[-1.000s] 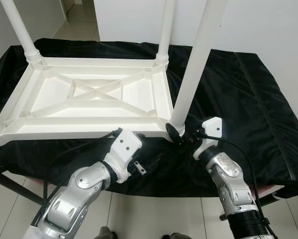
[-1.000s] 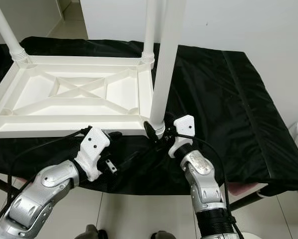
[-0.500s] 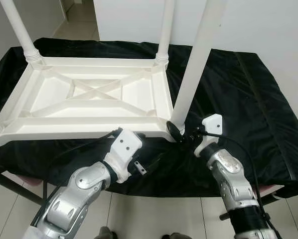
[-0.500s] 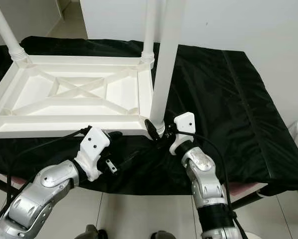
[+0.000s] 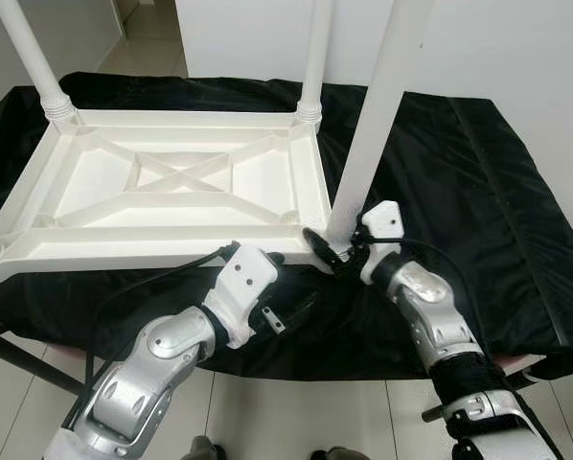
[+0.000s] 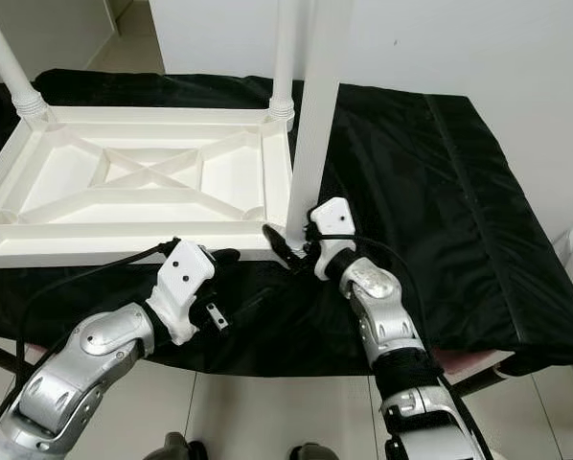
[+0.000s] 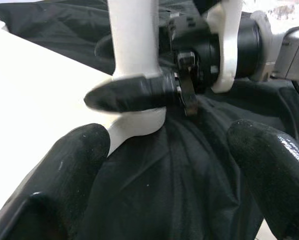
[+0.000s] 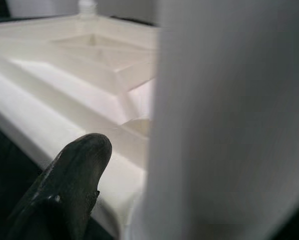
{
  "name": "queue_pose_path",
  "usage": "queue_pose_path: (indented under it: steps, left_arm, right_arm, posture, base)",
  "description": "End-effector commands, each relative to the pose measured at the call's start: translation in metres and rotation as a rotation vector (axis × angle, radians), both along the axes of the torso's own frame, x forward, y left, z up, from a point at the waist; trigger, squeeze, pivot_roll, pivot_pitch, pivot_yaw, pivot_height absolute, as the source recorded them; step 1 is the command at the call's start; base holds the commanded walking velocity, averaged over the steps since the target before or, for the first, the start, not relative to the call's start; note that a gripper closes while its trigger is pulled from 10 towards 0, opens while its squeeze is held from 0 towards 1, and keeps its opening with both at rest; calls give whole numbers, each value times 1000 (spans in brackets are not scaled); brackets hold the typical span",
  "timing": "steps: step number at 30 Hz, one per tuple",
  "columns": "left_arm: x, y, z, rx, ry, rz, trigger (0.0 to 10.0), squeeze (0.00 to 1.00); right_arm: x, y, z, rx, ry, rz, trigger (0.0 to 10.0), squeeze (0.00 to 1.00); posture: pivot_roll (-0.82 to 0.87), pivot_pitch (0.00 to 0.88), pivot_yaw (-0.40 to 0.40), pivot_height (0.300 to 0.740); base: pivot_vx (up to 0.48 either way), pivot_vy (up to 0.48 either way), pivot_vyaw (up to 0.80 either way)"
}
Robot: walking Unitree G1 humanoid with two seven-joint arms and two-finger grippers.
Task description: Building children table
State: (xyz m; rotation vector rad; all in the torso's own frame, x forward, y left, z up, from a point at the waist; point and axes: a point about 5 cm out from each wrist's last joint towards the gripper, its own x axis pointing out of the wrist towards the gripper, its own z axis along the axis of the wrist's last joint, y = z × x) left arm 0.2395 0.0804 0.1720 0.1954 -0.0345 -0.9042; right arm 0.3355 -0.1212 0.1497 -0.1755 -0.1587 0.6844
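A white children's table top lies upside down on a black cloth. White legs stand up from its corners. The near right leg rises beside my right gripper, which is open around the leg's base. One of its fingers crosses the front of the base, and the other is hidden behind the leg. In the right wrist view the leg is very close, beside one finger. My left gripper is open just below the table top's near edge, its fingers wide apart and aimed at that corner.
The cloth-covered work table ends just in front of me, with tiled floor below. A white wall stands behind, and a doorway opens at the back left. A black cable runs along my left arm.
My right gripper has moved left, closing in on the base of the near right leg, with its wrist turned. My left gripper has edged slightly right.
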Motion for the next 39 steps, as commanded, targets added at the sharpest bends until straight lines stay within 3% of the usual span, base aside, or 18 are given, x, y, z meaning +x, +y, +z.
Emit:
queue_pose_path:
  steps: [1,5,6,7,9,10,19,20,25,32,35,36,39]
  left_arm:
    - [-1,-1,-2,1,17,-14,10000,0]
    - [-2,-1,-2,1,17,-14,10000,0]
    - [-2,-1,-1,0,16,-14,10000,0]
    - [-2,-2,-1,-3,15,-13,10000,0]
    - [-2,-2,-1,-5,15,-11,10000,0]
    - [-2,-2,-1,-5,16,-11,10000,0]
    - [-4,-3,-3,-6,18,-7,10000,0]
    - [-4,-3,-4,-5,19,-9,10000,0]
    - [-4,-4,-4,-2,16,-15,10000,0]
    - [-3,-6,-4,1,12,-25,10000,0]
    - [-3,-6,-4,2,11,-25,10000,0]
    - [-4,-7,-4,0,11,-28,10000,0]
    - [-4,-8,-5,-1,12,-30,10000,0]
  right_arm:
    - [3,1,-3,-24,6,13,10000,0]
    - [6,2,-3,-25,7,17,10000,0]
    - [7,4,-2,-31,0,29,9569,0]
    - [8,5,-2,-30,2,40,3529,0]
    - [10,6,-3,-29,2,56,3529,0]
    - [11,6,-4,-28,3,58,0,0]
    - [3,-1,-13,19,47,44,0,0]
    - [1,-2,-14,59,79,14,10000,0]
    - [-3,0,-14,119,94,-48,10000,0]
    - [-6,6,-14,166,119,-327,10000,0]
    - [-6,7,-13,172,120,-351,10000,0]
    - [-11,11,-13,206,132,-473,10000,0]
    - [-16,16,-13,235,135,-576,10000,0]
  posture:
    - [-96,126,8,740]
    - [-96,126,8,740]
    - [-94,124,2,740]
    - [-93,126,1,740]
    - [-93,126,1,740]
    - [-93,126,1,740]
    - [-90,115,-10,740]
    - [-90,109,-10,740]
    - [-94,100,-9,740]
    - [-105,92,-9,740]
    - [-105,92,-9,740]
    - [-108,94,-10,740]
    - [-113,96,-14,740]
  base:
    - [0,0,0]
    - [0,0,0]
    - [0,0,0]
    - [0,0,0]
    - [0,0,0]
    - [0,0,0]
    - [0,0,0]
    - [0,0,0]
    - [0,0,0]
    - [0,0,0]
    - [0,0,0]
    - [0,0,0]
    - [0,0,0]
